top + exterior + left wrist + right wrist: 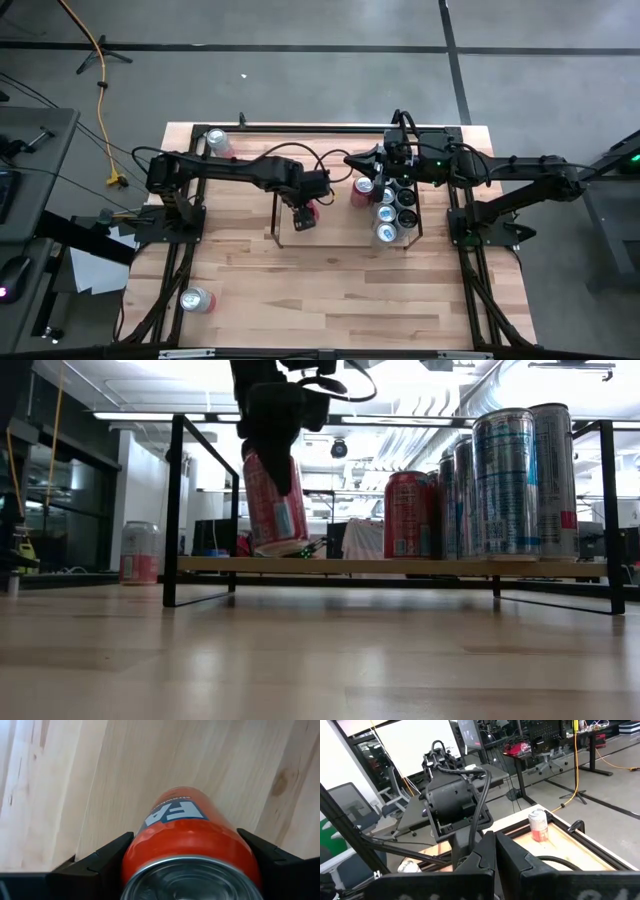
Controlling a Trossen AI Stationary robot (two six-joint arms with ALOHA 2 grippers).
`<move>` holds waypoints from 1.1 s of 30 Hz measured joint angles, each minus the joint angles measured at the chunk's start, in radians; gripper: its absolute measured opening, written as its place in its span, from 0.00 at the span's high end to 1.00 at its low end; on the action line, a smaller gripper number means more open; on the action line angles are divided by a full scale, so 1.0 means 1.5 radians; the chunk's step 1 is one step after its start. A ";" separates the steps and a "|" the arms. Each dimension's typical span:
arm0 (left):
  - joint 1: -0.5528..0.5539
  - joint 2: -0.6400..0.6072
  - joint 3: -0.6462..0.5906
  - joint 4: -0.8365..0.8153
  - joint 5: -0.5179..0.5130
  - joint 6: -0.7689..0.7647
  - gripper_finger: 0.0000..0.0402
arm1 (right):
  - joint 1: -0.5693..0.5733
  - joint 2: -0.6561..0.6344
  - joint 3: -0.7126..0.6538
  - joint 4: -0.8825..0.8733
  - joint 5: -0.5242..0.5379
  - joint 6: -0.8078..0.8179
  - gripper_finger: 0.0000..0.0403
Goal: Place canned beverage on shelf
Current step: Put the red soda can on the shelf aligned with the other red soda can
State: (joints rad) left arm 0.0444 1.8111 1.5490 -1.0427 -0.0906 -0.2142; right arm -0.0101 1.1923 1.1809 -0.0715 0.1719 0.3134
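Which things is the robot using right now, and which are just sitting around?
Using: the red can held tilted in the left tool; the shelf below it.

Sitting around: can at the table's far corner; can near the front edge; right tool, shut.

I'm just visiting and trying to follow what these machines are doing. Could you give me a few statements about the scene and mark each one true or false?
1. The left gripper holds a red can. True.
2. That can stands flat on the shelf. False: it is tilted, only its lower edge near the board.
3. Several cans already stand at one end of the shelf. True.
4. The right gripper has its fingers wide open. False: they are shut, holding nothing.
5. A can lies loose on the table. True.
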 joint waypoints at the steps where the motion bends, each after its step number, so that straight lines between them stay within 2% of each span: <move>1: 0.000 0.000 0.000 -0.001 0.000 -0.012 0.34 | 0.000 0.000 0.000 0.000 0.000 -0.001 1.00; 4: 0.000 0.000 0.000 -0.001 0.000 -0.033 0.32 | 0.000 0.000 0.000 0.000 0.001 -0.005 1.00; 9: 0.000 0.000 0.000 -0.005 0.000 -0.003 0.31 | 0.000 0.000 0.000 -0.001 0.008 -0.005 1.00; 16: 0.008 0.000 0.000 -0.071 0.006 0.017 0.30 | 0.000 0.000 0.000 -0.005 0.010 0.000 1.00; 33: 0.014 0.000 0.000 -0.064 0.002 0.023 0.30 | 0.000 0.000 0.000 -0.005 0.010 0.000 1.00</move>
State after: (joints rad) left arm 0.0662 1.8111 1.5486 -1.1381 -0.0879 -0.1802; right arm -0.0103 1.1923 1.1809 -0.0792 0.1875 0.3138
